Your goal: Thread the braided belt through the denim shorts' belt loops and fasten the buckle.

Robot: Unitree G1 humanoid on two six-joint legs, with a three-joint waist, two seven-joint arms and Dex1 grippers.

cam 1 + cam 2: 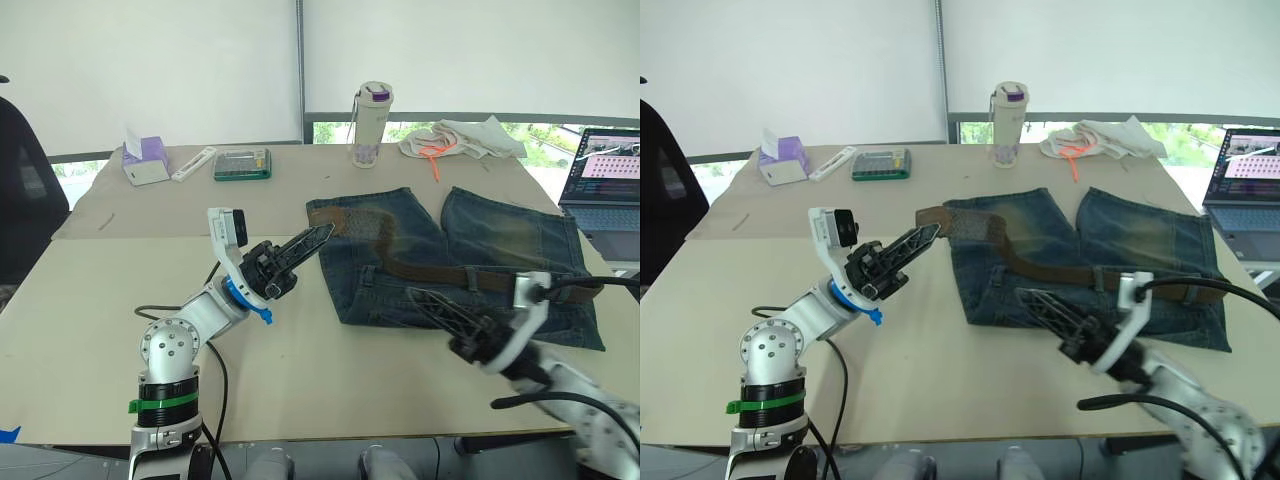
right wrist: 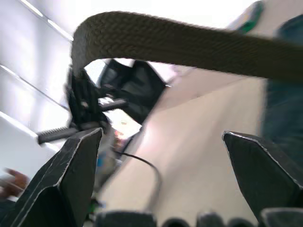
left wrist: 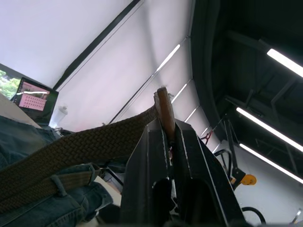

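The denim shorts (image 1: 470,250) lie flat on the table, right of centre. The braided belt (image 1: 440,272) runs along their waistband. Its brown tip is lifted off the left edge, with my left gripper (image 1: 322,233) shut on it; in the left wrist view the fingers (image 3: 156,142) clamp the strap (image 3: 94,142). A belt loop (image 3: 59,183) crosses the belt lower down. My right gripper (image 1: 418,297) hovers open over the shorts' near edge, just below the belt. In the right wrist view the strap (image 2: 189,42) arches beyond its spread fingers (image 2: 71,161). The buckle is hidden.
A laptop (image 1: 605,185) stands at the right edge. Along the table's back are a bottle (image 1: 372,110), a white cloth with orange cord (image 1: 460,138), a green box (image 1: 242,163), a white remote (image 1: 193,163) and a tissue box (image 1: 145,160).
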